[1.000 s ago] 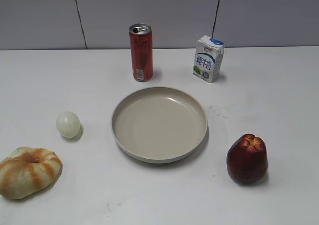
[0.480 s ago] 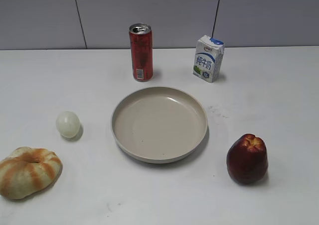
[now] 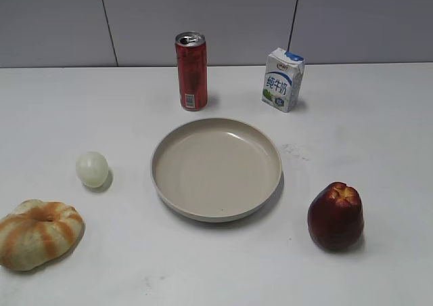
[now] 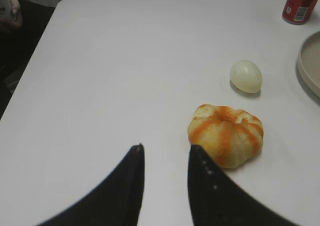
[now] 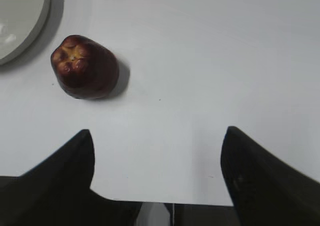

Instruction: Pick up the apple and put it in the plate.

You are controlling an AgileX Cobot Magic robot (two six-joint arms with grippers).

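Note:
The dark red apple (image 3: 335, 216) stands upright on the white table, right of the beige plate (image 3: 168, 184), apart from it. In the right wrist view the apple (image 5: 85, 66) lies at upper left, with the plate's rim (image 5: 44, 11) in the corner. My right gripper (image 5: 158, 136) is wide open and empty, above the table's front edge, well short of the apple. My left gripper (image 4: 165, 148) is open with a narrow gap, empty, hovering just left of the bread ring. Neither gripper shows in the exterior view.
A red can (image 3: 191, 71) and a milk carton (image 3: 283, 80) stand behind the plate. A pale ball (image 3: 92, 168) and an orange-striped bread ring (image 3: 37, 233) lie at the left, both also in the left wrist view: ball (image 4: 246, 76), ring (image 4: 226, 134).

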